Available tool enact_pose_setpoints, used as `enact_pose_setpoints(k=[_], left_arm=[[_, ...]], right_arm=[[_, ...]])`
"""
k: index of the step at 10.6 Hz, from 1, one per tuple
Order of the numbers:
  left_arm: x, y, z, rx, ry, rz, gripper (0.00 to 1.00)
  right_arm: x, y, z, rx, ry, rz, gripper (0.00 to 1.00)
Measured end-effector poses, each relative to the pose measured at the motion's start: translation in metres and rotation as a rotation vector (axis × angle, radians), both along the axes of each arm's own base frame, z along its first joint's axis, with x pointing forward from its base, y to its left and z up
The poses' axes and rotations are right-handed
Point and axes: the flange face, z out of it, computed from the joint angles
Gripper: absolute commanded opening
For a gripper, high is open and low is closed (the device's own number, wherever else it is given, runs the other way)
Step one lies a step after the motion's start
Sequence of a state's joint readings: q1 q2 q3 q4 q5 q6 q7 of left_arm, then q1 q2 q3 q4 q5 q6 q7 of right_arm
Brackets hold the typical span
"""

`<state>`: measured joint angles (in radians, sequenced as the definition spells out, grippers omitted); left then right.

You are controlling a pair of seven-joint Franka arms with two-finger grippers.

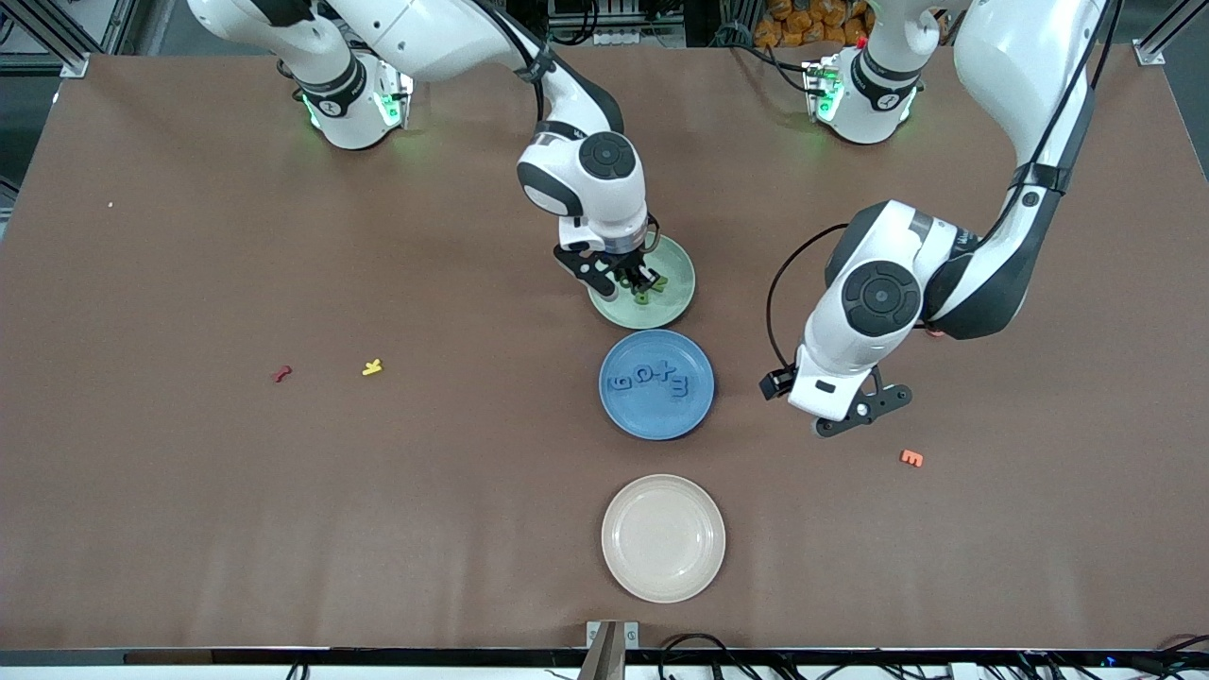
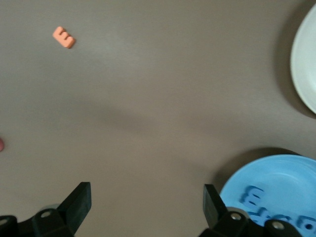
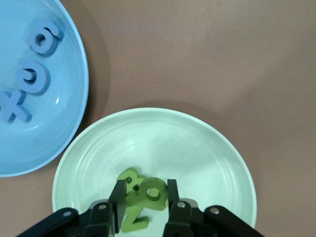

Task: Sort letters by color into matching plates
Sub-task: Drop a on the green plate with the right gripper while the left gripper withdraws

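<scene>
The pale green plate (image 1: 674, 267) (image 3: 197, 143) holds a small pile of green letters (image 1: 652, 289) (image 3: 131, 218). My right gripper (image 1: 637, 278) (image 3: 144, 197) is low over that plate, shut on a round green letter (image 3: 158, 193) that sits above the pile. The blue plate (image 1: 656, 420) (image 3: 64, 123) (image 2: 284, 180) lies just nearer the front camera, with several blue letters (image 1: 661, 380) (image 3: 34, 79) (image 2: 256, 197) in it. My left gripper (image 1: 864, 413) (image 2: 147, 202) hangs open and holds nothing, over bare table beside the blue plate toward the left arm's end.
A cream plate (image 1: 663, 538) (image 2: 306, 64) lies nearest the front camera. An orange letter (image 1: 911, 458) (image 2: 64, 37) lies near my left gripper. A yellow letter (image 1: 372, 367) and a red letter (image 1: 280, 374) lie toward the right arm's end.
</scene>
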<state>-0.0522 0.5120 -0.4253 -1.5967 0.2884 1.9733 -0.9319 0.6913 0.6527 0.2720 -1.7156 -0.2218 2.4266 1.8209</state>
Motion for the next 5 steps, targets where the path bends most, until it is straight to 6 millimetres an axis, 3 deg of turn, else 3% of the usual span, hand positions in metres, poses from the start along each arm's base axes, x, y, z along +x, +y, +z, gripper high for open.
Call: enact_pose_setpoints(k=[3, 4, 5], left_arm=[[-0.005, 0.046, 0.005, 0.014, 0.033, -0.065, 1.00], [-0.008, 0.069, 0.010, 0.002, 0.054, -0.103, 1.00], [-0.014, 0.094, 0.016, -0.016, 0.072, -0.141, 1.00]], right_arm=[[-0.006, 0.014, -0.014, -0.002, -0.002, 0.011, 0.00], [-0.008, 0.021, -0.015, 0.013, -0.007, 0.015, 0.15], [-0.010, 0.025, -0.018, 0.027, -0.010, 0.017, 0.20]])
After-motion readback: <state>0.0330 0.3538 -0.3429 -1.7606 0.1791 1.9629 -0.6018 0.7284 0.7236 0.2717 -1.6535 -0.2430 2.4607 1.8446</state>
